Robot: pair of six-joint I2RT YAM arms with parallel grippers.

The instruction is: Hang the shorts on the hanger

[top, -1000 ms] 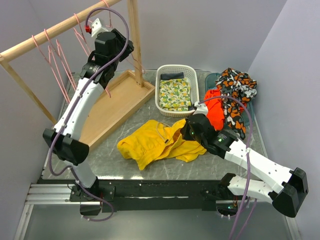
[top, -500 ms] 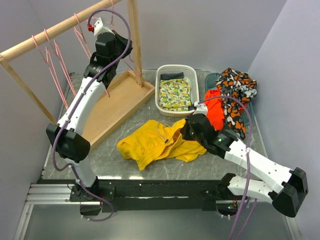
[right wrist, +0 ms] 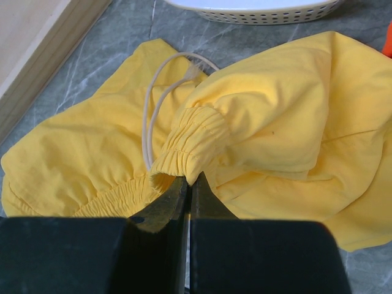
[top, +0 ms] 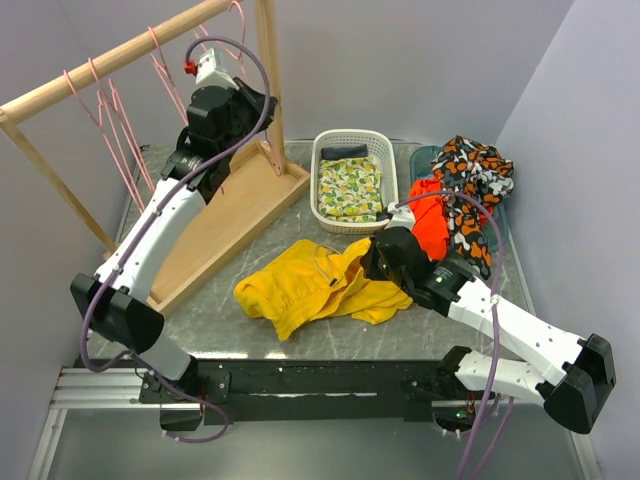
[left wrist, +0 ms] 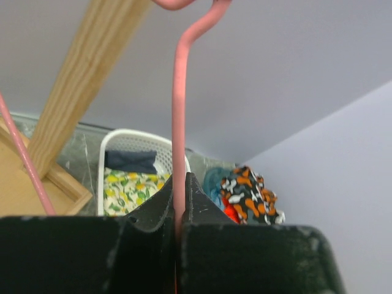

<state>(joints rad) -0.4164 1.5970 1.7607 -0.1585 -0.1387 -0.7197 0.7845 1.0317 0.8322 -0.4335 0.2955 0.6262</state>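
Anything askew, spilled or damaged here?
Nothing damaged or spilled. The shorts lie crumpled on the table, waistband bunched in the shut right gripper; the left gripper is shut on the hanger at the rack.

shorts point(top: 310, 285): 1 | hanger point(left wrist: 178, 110): at least 4 | basket point(top: 317, 180): 1 | arm point(top: 160, 225): 2 | rack point(top: 120, 55): 1

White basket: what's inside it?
The basket holds a lemon-print cloth and a dark folded piece at its far end. Anything beneath them is covered.
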